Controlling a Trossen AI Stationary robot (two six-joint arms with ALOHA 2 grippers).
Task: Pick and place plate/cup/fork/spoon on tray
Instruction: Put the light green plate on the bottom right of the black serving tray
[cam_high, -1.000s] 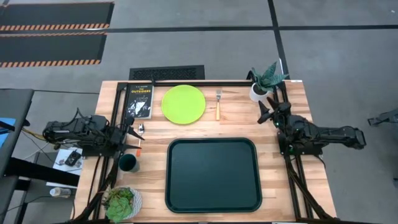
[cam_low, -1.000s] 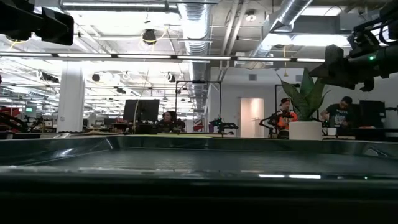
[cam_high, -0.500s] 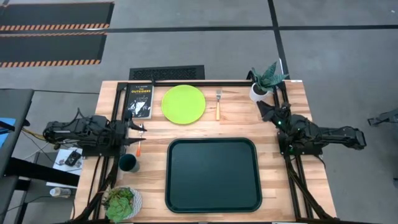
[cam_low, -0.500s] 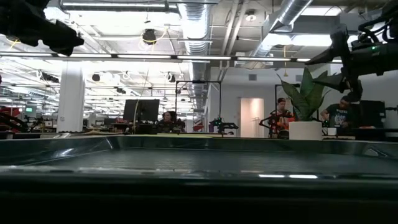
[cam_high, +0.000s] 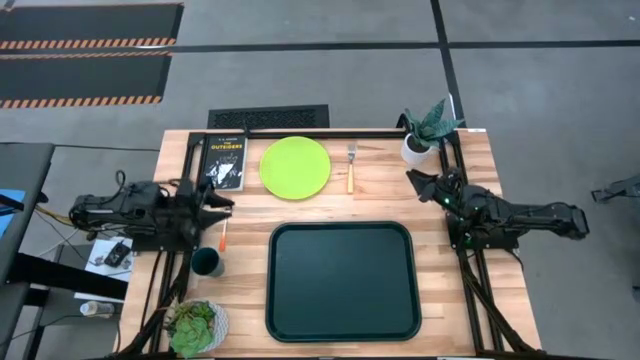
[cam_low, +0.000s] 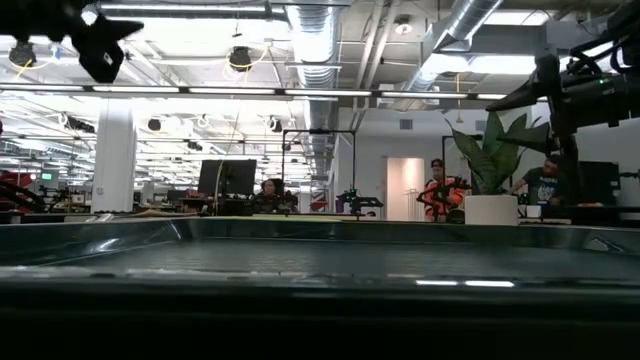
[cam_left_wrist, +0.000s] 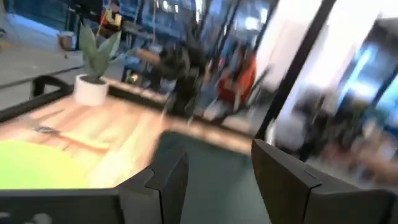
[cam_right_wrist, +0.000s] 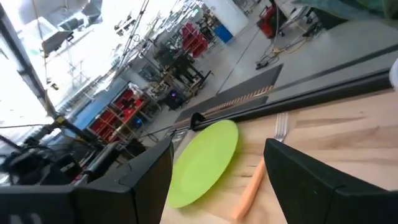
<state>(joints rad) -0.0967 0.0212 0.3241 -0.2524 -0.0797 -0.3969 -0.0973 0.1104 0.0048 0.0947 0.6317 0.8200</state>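
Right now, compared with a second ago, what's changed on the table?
The right tool, open, has swung a little inward toward the fork. The left tool, open and empty, has turned over the spoon, whose bowl it now hides. Nothing was taken hold of or let go. The plate, cup, fork, spoon and tray stayed put.

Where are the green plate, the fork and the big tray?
plate (cam_high: 295, 167), high view, middle of its lime-green face.
fork (cam_high: 351, 176), high view, on the yellow-orange handle.
tray (cam_high: 342, 281), high view, bare middle of its dark green floor.
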